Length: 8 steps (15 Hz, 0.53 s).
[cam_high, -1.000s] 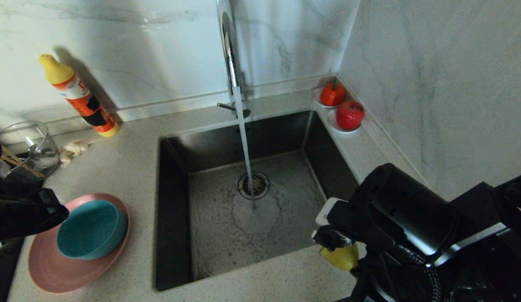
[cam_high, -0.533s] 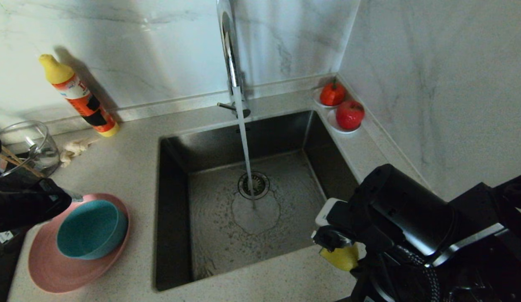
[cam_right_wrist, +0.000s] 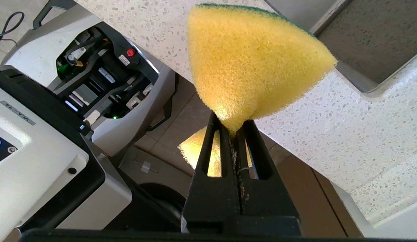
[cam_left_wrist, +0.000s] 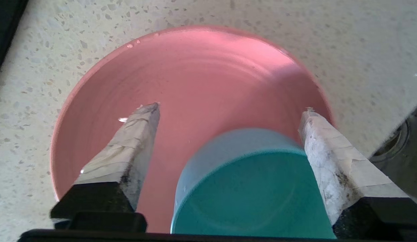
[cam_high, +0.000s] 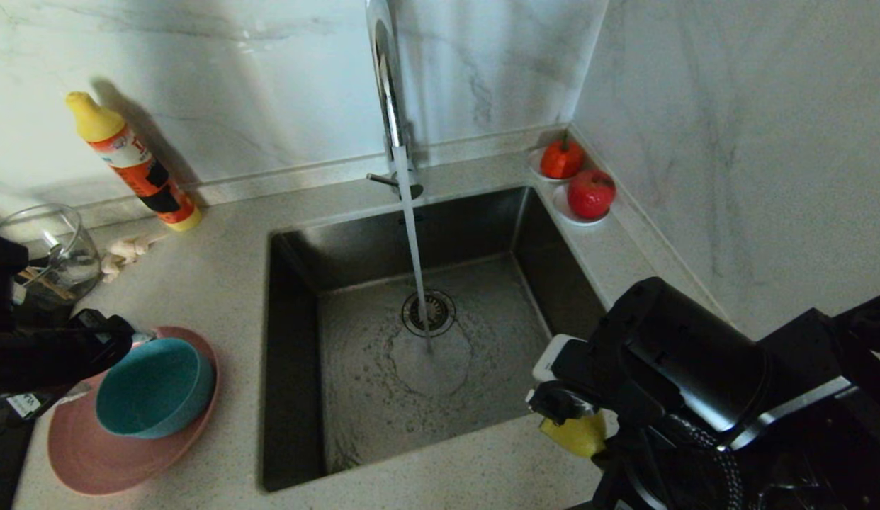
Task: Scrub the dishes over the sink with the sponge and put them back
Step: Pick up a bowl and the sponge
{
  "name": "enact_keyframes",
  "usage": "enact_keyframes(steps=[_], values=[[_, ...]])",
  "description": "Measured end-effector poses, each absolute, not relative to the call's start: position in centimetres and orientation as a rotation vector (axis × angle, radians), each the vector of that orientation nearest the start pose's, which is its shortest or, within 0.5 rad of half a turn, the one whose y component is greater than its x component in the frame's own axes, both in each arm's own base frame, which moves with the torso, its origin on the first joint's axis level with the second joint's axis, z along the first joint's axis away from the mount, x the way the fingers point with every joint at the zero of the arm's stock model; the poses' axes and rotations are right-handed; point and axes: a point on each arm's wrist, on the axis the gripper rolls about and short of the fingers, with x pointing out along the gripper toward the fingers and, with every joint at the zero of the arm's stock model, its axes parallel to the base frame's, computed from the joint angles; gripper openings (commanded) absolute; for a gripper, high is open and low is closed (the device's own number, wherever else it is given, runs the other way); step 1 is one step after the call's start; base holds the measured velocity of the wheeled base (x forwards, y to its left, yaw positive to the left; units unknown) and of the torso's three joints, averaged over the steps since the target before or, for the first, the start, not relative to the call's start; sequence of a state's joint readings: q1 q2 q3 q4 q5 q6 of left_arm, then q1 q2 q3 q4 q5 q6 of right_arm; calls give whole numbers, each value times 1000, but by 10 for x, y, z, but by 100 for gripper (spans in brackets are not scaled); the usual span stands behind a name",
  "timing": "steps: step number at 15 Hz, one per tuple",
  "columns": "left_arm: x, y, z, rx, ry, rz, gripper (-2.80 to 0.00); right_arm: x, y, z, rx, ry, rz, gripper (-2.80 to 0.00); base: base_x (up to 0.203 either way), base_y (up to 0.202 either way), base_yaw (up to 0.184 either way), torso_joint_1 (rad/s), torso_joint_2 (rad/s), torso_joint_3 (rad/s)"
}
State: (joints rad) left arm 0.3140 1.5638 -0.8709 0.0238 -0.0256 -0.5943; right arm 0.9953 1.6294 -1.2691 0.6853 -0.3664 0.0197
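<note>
We see one pink plate (cam_high: pixel 93 453) at eight o'clock on the counter (cam_high: pixel 220 283), one teal bowl (cam_high: pixel 153 389) resting in it. Our left gripper (cam_left_wrist: pixel 228 111) hangs over them, jaws wide apart. Our right gripper (cam_right_wrist: pixel 233 132) pinches one sponge (cam_right_wrist: pixel 252 64) at four o'clock beside the sink (cam_high: pixel 355 404).

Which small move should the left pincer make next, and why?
Probably lower the open left pincer so its fingers straddle the teal bowl's rim, then close. The bowl sits on the pink plate, ungripped, while the right pincer holds the sponge ready.
</note>
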Motion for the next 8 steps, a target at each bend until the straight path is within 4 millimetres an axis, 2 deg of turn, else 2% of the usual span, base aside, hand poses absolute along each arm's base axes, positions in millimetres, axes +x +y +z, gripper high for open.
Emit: enact_keyframes(steps=[8], values=[[260,84,176,-706,676,496,0,147,212,222,-648,824,560,-280,0,0,0,0,0,0]])
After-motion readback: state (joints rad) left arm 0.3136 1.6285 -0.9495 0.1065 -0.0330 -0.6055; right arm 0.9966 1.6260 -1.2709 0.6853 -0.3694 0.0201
